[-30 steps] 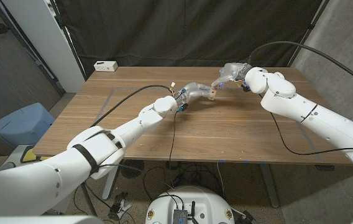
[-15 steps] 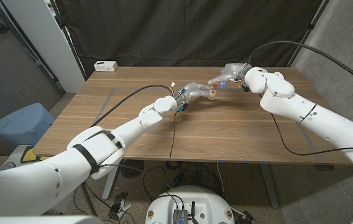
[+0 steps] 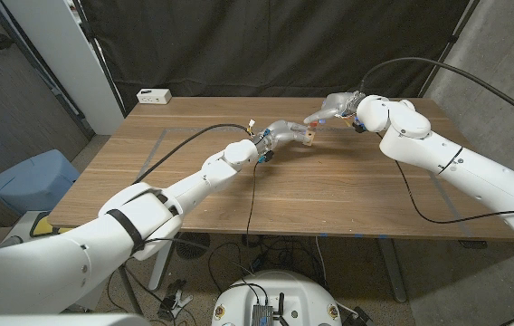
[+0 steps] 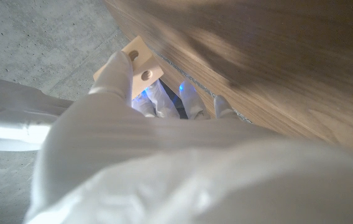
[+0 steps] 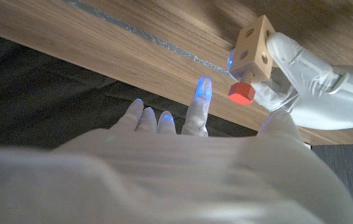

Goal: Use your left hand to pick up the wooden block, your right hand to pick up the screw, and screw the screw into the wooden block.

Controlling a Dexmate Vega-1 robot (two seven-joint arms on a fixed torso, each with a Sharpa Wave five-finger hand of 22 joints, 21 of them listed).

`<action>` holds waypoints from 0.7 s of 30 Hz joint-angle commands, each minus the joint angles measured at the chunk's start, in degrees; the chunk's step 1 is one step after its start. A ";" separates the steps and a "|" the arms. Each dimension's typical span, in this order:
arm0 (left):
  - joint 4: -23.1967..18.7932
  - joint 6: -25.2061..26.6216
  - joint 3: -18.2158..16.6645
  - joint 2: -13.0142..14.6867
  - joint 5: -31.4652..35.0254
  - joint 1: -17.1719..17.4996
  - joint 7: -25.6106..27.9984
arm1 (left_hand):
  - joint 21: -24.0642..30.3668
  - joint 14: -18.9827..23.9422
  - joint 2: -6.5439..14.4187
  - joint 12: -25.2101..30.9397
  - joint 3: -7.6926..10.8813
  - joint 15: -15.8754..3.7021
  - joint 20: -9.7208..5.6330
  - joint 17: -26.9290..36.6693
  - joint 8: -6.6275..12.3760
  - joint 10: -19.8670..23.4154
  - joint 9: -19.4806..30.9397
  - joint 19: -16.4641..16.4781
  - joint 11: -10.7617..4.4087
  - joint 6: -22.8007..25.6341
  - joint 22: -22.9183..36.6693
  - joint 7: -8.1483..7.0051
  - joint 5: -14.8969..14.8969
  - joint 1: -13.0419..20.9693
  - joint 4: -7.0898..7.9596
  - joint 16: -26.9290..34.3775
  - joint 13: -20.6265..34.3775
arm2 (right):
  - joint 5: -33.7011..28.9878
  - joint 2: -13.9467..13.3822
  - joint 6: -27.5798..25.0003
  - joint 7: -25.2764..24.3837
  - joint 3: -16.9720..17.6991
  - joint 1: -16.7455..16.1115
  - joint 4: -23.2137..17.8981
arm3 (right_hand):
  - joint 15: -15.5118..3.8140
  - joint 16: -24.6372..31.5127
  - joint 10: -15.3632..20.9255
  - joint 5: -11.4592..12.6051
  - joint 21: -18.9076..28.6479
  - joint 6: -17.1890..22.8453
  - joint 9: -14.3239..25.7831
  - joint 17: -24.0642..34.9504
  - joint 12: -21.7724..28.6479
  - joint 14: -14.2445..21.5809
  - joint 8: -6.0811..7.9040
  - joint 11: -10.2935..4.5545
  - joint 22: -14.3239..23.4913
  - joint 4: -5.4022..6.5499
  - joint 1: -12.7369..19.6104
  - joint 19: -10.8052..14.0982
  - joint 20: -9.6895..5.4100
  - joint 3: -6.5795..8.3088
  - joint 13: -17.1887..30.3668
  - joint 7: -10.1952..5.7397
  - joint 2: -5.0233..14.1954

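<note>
Up over the far middle of the wooden table (image 3: 239, 186), the left hand (image 3: 282, 134) grips the wooden block (image 3: 309, 137), held clear of the tabletop. Just right of it, the right hand (image 3: 334, 107) has its fingers (image 5: 199, 106) spread, grasping nothing. A red-headed screw (image 5: 241, 93) sits in the block's face.

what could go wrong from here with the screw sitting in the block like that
1. In the right wrist view the red screw sits in the wooden block with its head still proud, and the right hand is off it, so it may drop out.
2. The left hand holds the block above the table; a regrasp push by the right hand could twist or knock it loose.
</note>
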 commanded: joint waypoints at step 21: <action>0.99 -0.20 0.24 -0.38 0.07 -0.52 -0.21 | 0.43 -0.45 1.18 0.27 1.10 -1.96 -0.02 0.08 0.26 0.31 0.11 -0.44 0.14 0.17 0.18 -0.03 0.44 -0.50 0.43 -0.22 0.26 | 10.99 -1.85 11.00 6.95 3.54 3.27 3.85 | 0.37 -0.25 -11.02 -0.10 0.22 -8.79 -4.55 -0.20 0.09 -8.31 -6.90 -1.28 0.09 -6.29 11.50 -5.36 1.16 7.27 0.14 -3.06 3.95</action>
